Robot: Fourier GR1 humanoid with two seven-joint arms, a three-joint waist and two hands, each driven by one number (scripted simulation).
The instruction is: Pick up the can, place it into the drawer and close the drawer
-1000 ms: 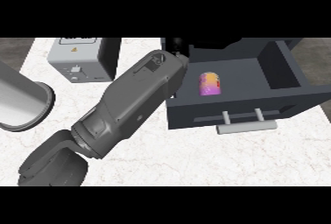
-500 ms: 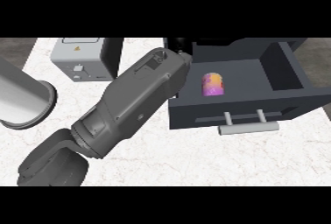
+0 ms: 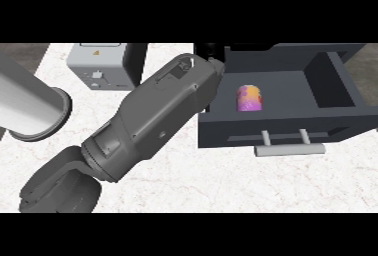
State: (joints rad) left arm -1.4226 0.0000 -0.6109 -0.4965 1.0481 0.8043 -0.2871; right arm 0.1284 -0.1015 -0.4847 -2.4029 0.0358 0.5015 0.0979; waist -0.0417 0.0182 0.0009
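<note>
The can (image 3: 249, 98), orange over purple, lies on the floor of the open dark drawer (image 3: 338, 82), near its left wall, and nothing holds it. The drawer's pale bar handle (image 3: 289, 148) sticks out from its front panel toward me. My left forearm (image 3: 155, 115) runs from the lower left up to the drawer's back left corner. The picture's top edge cuts off most of my left hand (image 3: 212, 52); only a dark bit shows past the wrist, over the back of the drawer. My right hand is out of the view.
A light grey box-shaped appliance (image 3: 100, 67) stands at the back, left of the forearm. A big pale cylinder (image 3: 26, 107) lies at the left edge. White marble counter (image 3: 244, 185) stretches in front of the drawer.
My forearm's wrist end has shifted slightly by the drawer's back left corner. The can has stayed lying in the drawer, and the drawer has stayed open.
</note>
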